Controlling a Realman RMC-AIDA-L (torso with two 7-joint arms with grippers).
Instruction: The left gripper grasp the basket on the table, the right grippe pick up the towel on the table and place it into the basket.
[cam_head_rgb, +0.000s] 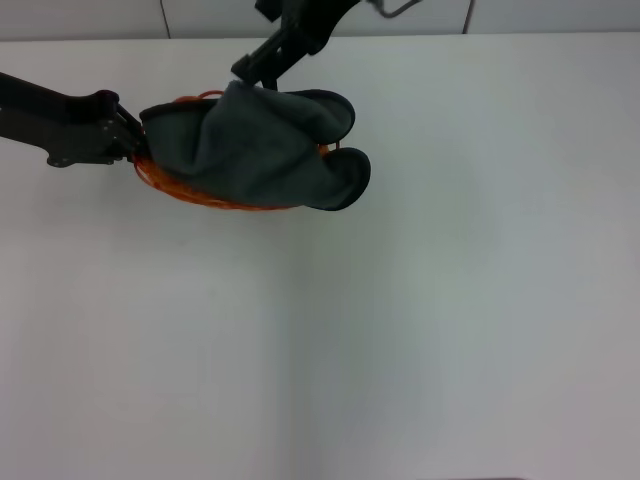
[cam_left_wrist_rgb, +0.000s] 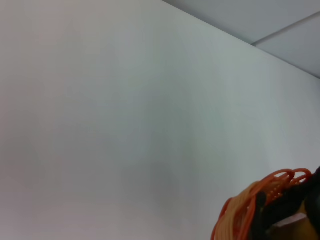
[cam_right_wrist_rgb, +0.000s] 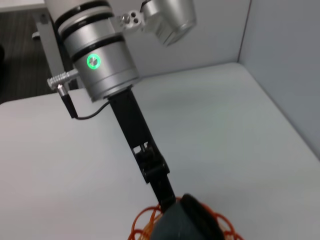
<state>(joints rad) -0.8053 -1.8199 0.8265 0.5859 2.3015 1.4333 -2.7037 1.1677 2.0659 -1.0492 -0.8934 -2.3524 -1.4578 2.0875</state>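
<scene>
We see our right grippe (cam_head_rgb: 255, 68) closed on the single towel (cam_head_rgb: 255, 150), pinching its far top edge. Below it, the towel drapes over the one basket (cam_head_rgb: 175, 186), spilling past the rim. Our left gripper (cam_head_rgb: 128, 140) clamps the basket's rim above the table (cam_head_rgb: 400, 320).

Soft matt grey cloth towel (cam_head_rgb: 260, 145), glossy orange wire basket (cam_head_rgb: 170, 185), smooth white table (cam_head_rgb: 400, 320).

towel (cam_head_rgb: 255, 145) draped in basket (cam_head_rgb: 185, 190) at table's (cam_head_rgb: 400, 330) far left — left pincer (cam_head_rgb: 128, 140) beside, right pincer (cam_head_rgb: 250, 75) behind
</scene>
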